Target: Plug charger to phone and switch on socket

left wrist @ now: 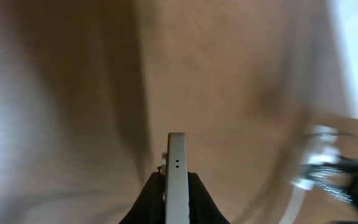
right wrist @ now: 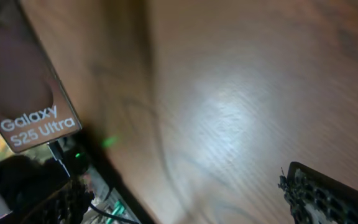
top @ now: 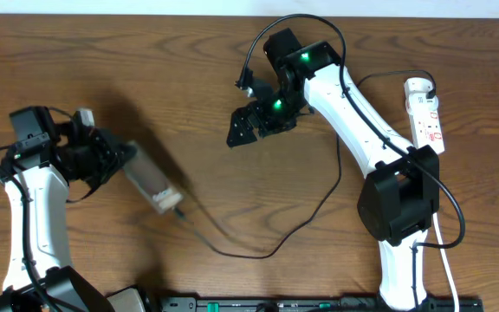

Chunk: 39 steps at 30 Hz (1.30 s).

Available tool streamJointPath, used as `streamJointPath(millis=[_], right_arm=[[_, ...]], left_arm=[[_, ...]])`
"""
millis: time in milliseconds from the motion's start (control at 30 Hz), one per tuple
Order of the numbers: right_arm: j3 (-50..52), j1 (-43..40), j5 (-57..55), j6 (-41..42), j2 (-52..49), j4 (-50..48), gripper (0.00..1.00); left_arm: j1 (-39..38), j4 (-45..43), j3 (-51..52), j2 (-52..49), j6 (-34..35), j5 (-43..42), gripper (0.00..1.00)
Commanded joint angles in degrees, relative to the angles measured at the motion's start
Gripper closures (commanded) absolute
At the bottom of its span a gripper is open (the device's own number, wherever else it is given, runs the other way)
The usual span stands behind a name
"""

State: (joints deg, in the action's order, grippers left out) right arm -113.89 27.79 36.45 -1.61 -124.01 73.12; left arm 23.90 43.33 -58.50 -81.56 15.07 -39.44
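I stood by the big brown bench (top: 145, 52) and watched. The left arm was over at 9 o'clock. Its left tool (left wrist: 176, 190) was clamped on the phone (top: 152, 184), one finger on each flat side. The phone looked lifted and tilted, with its low end pointing to 5 o'clock.

The right arm reached from 4 o'clock up toward 12 o'clock. The right tool (top: 243, 128) hung over bare wood with its fingers apart, holding nothing.

The white socket (top: 426, 113) lay at 2 o'clock, well apart from the right tool. The thin black charger (top: 267, 253) ran from the phone's low end, looped down by 6 o'clock, then went up toward the right arm. Its little plug (right wrist: 57, 151) seemed to sit in the phone, just under the white words.

So I thought the plugging was done and the socket came next. To do it well, the right tool should swing over to 2 o'clock and bring its fingers together into one blunt tip. Then it should push straight down on the red switch (top: 433, 121), softly, so the socket does not slide. The arm should not snag the charger. The left tool should hold the phone steady so the plug stays in. I could not tell if the switch was on or off.
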Motion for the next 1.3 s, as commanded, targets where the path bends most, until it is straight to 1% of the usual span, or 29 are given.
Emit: streamJointPath(millis=[0, 100, 233, 400, 700, 833, 900, 1033, 1267], right_arm=[[-0.4, -0.3, -3.4, 2.9, 0.3, -0.3, 0.01], [-0.4, -0.3, -3.4, 2.9, 0.3, -0.3, 0.01], [-0.4, -0.2, -3.6, 2.9, 0.3, -0.3, 0.01], [-0.4, 0.0, -3.6, 2.9, 0.3, -0.3, 0.01], [-0.4, 0.1, -3.6, 2.9, 0.3, -0.3, 0.01], [-0.4, 0.2, -3.6, 2.8, 0.3, -0.4, 0.01], [-0.4, 0.4, -3.6, 2.8, 0.3, -0.6, 0.01], [-0.4, 1.0, -3.6, 2.8, 0.3, -0.5, 0.01], [-0.4, 2.8, -6.5, 2.8, 0.3, -0.5, 0.01]], left_arm=[[0.1, 0.7, 0.6, 0.2, -5.4, 10.8, 0.93], [0.1, -1.0, 3.1, 0.2, -5.4, 10.8, 0.93], [0.1, -5.8, 8.5, 0.2, -5.3, 10.7, 0.93], [0.1, -9.4, 12.5, 0.2, -5.0, 8.1, 0.93], [0.1, -10.3, 12.7, -0.2, -4.7, 5.0, 0.93], [0.1, -12.3, 12.7, -1.6, -3.4, -0.1, 0.93], [0.1, -14.9, 12.7, -3.3, -1.7, -2.2, 0.93], [0.1, -18.9, 12.7, -7.4, 1.6, -2.6, 0.93], [0.2, -21.4, 12.7, -14.0, 1.6, -5.1, 0.93]])
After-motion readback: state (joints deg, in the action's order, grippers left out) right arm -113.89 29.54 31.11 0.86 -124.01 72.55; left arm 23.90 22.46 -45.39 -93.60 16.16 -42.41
